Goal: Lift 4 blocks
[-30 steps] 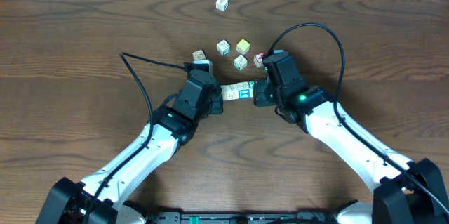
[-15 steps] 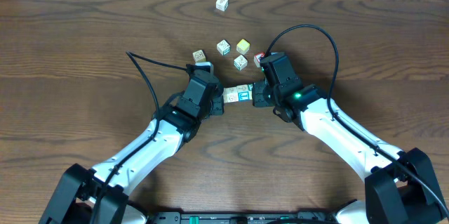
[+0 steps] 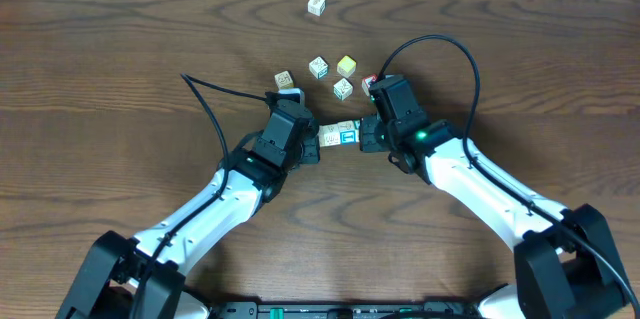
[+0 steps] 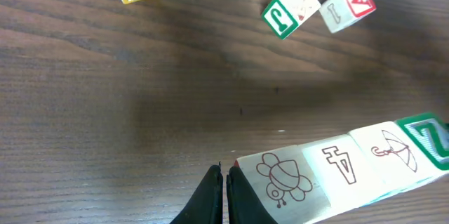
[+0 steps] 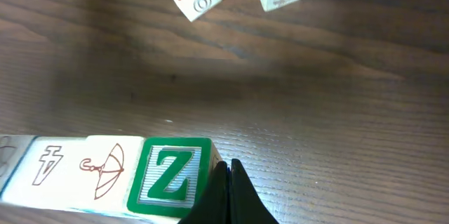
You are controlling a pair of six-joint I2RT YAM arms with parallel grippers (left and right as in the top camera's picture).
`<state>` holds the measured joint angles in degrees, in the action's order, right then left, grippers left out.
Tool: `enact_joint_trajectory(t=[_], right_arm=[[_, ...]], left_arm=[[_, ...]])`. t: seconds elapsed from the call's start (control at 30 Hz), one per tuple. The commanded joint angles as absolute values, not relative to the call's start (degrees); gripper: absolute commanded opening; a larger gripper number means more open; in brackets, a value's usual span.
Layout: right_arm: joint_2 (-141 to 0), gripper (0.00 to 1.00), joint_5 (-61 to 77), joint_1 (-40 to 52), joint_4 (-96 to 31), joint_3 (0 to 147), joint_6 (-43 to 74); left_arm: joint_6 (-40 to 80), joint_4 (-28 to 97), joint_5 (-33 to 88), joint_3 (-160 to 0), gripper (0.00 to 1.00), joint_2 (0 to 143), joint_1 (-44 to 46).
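Four blocks (image 3: 338, 134) sit end to end in one straight row near the middle of the surface (image 3: 100, 59), between the two arms.

Left jaws: fully closed, fingers pressed together with nothing between them. Their tip butts against the left end of the row, at the block with a turtle drawing (image 4: 284, 178).

Right jaws: also fully closed and holding nothing inside. Their tip presses against the right end of the row, touching the side of the green "Z" block (image 5: 172, 175).

Row order from left to right: turtle, "4" (image 4: 340, 164), umbrella (image 4: 389, 150), green "Z". Neighbouring faces touch. The row is pinched lengthwise between the two closed tips, not gripped inside either pair of jaws.

In both wrist views a soft shadow band lies on the wood beyond the row and apart from it. I cannot tell for certain whether the row touches the surface.

Loose cubes lie farther away, apart from the row: a yellow cube (image 3: 346, 64), a red-faced cube (image 3: 369, 83) just beside the right arm (image 3: 480, 184), three more cream cubes nearby, and one cube (image 3: 316, 4) well apart at the far edge.
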<state>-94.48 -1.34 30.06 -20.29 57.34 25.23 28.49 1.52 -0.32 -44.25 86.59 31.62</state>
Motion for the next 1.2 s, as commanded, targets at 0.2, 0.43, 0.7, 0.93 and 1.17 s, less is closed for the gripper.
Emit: enact_joint_trajectory(t=[0.2, 0.43, 0.7, 0.93, 1.17], right_arm=[[-96.7, 0.01, 12.4, 36.5, -17.0, 58.5, 26.2], [-96.7, 0.01, 12.3, 36.5, -17.1, 58.5, 26.2], [-96.8, 0.01, 12.3, 36.5, -17.3, 58.5, 27.0], [-97.3, 0.01, 12.3, 36.6, -18.1, 58.3, 27.0], [-99.4, 0.01, 12.3, 36.5, -18.0, 58.3, 27.4]], left_arm=[[28.6, -1.0, 12.9, -45.0, 0.07, 88.8, 35.2], [28.6, -1.8, 13.0, -45.0, 0.07, 89.8, 35.2], [28.6, -1.8, 12.9, -44.9, 0.07, 89.9, 35.2], [28.6, -1.8, 12.9, -44.8, 0.07, 89.9, 35.2], [28.6, -1.9, 12.9, -44.5, 0.07, 90.3, 35.2]])
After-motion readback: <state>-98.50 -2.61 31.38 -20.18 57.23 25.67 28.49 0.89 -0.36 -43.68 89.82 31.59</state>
